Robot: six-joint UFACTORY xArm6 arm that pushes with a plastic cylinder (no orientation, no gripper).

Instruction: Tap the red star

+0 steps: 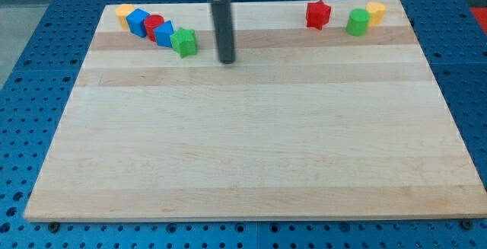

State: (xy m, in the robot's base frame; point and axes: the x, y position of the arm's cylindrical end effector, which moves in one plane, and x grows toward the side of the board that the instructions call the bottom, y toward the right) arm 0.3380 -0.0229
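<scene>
my tip (227,60) sits near the green star (183,42), no jaws on this rod so nothing gripped; red star (318,14) lies well apart toward the view's right, slightly up, at the counter's (243,158) top edge

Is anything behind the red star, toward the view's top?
Behind the red star only bare board shows up to its edge. The green block sits to the view's right. My tip is far to its left. The star's underside is hidden.
</scene>
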